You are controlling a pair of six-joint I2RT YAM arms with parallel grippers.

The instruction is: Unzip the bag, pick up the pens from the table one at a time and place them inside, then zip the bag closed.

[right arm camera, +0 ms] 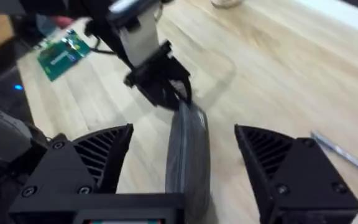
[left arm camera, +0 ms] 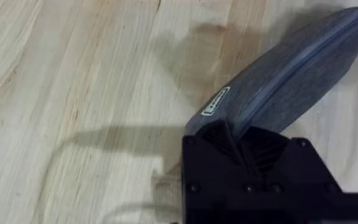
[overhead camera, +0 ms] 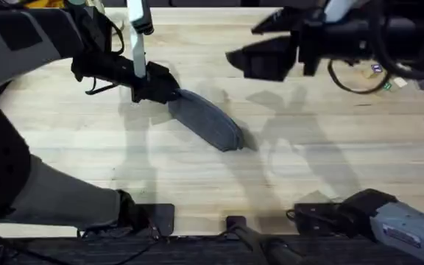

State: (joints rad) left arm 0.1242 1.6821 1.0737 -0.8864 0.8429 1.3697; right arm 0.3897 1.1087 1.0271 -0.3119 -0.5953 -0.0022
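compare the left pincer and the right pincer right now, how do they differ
The left pincer is shut on one end of the bag, a little above the table; the right pincer is open with nothing between its fingers. In the overhead view the left pincer sits at the bag's end, while the right pincer is raised, off to the bag's far right, with the bag in its wrist view. Both have black fingers.

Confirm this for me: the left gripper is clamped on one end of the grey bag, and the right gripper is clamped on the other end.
Not quite. The left gripper does grip one end of the bag, but the right gripper is not clamped on it: the right wrist view shows its jaws wide open, with the bag beyond them.
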